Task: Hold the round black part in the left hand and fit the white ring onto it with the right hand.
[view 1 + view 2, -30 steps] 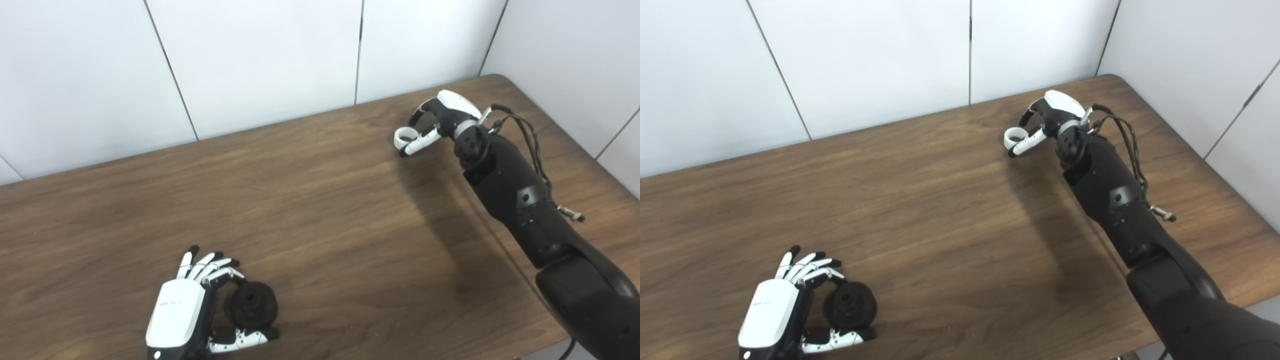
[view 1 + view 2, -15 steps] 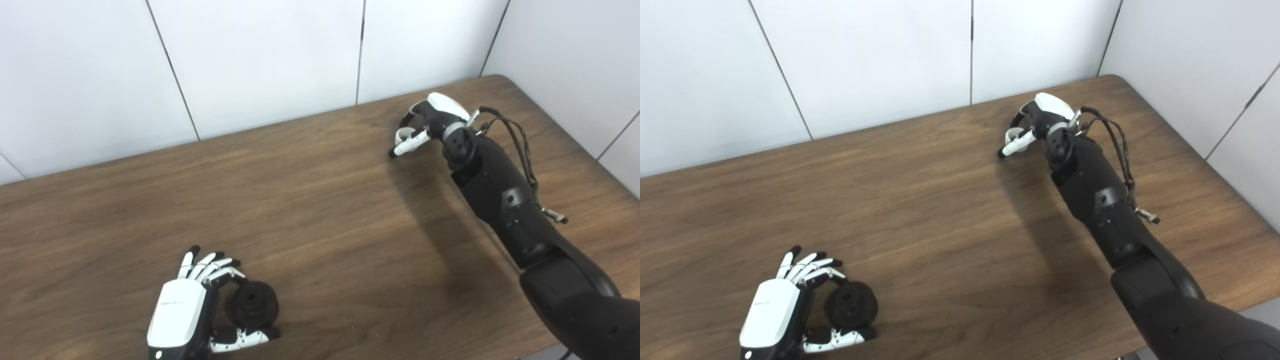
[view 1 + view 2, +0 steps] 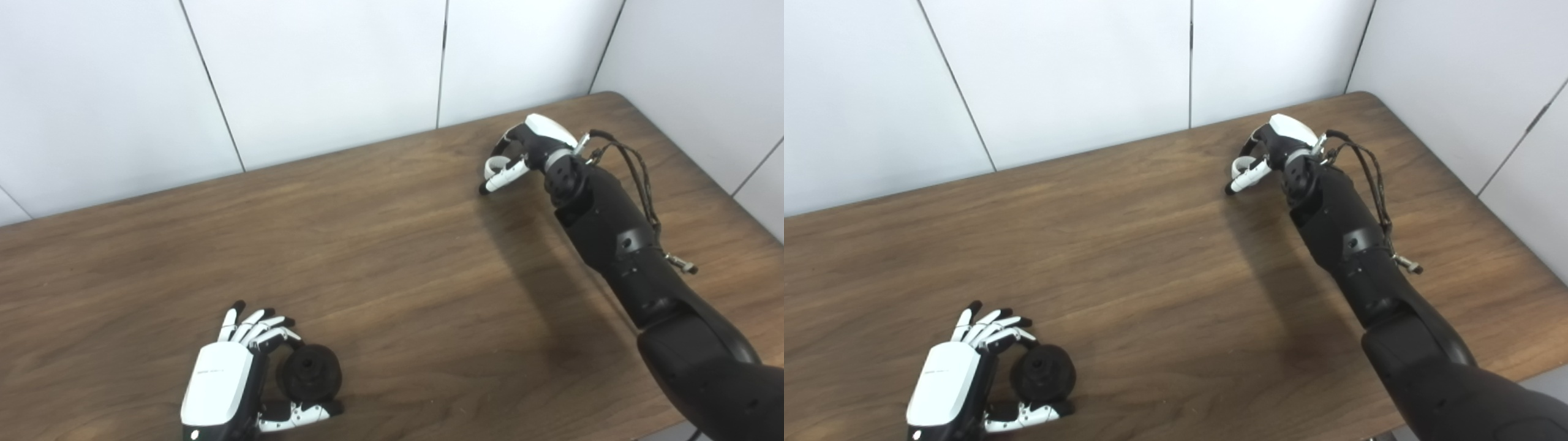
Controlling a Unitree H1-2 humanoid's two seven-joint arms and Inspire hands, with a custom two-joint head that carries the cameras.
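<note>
2 parts, well apart. Round black plastic part (image 3: 309,380) lies at the near edge of the brown wooden table (image 3: 392,269), bore facing up, cupped by the left hand (image 3: 236,376): fingers curled over its far side, thumb under its near side, clamped on it. Judged: held so the raised hub is clear to receive the ring. Small white plastic ring (image 3: 495,165) is far across the table from the black part, between the open fingers and thumb of the right hand (image 3: 520,153), not yet gripped. The ring is resting on the table. Judged step: grasp the ring.

No legible text anywhere.
</note>
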